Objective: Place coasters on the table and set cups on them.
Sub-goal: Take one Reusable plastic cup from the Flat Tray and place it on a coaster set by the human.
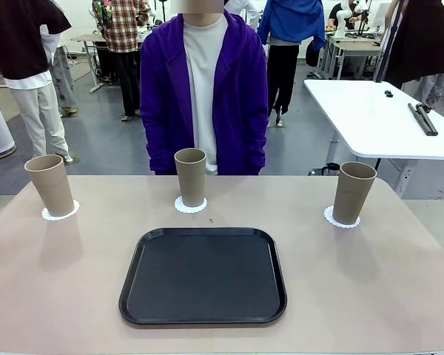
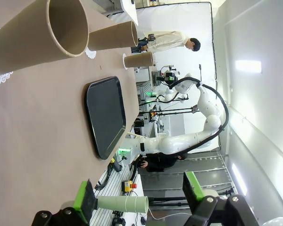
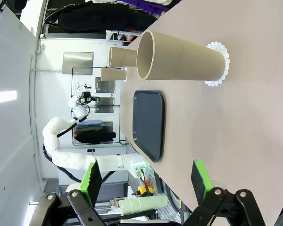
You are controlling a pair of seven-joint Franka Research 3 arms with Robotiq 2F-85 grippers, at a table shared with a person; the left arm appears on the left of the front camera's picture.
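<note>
Ahead of the left tool (image 2: 139,197), fingers apart and empty, the three cups (image 1: 191,176) each stand upright on a coaster (image 1: 190,205), so the job looks finished; best step is holding both tools clear and not nudging anything. Right tool (image 3: 148,181) is also spread wide, empty, with the nearest cup (image 3: 179,55) well beyond its tips. Beige surface (image 1: 370,281) carries a bare black tray (image 1: 203,275) between the tools and the cups. Person in purple jacket (image 1: 237,96) stands at the far edge; busy lab room behind, white table (image 1: 377,118) off to one side.
</note>
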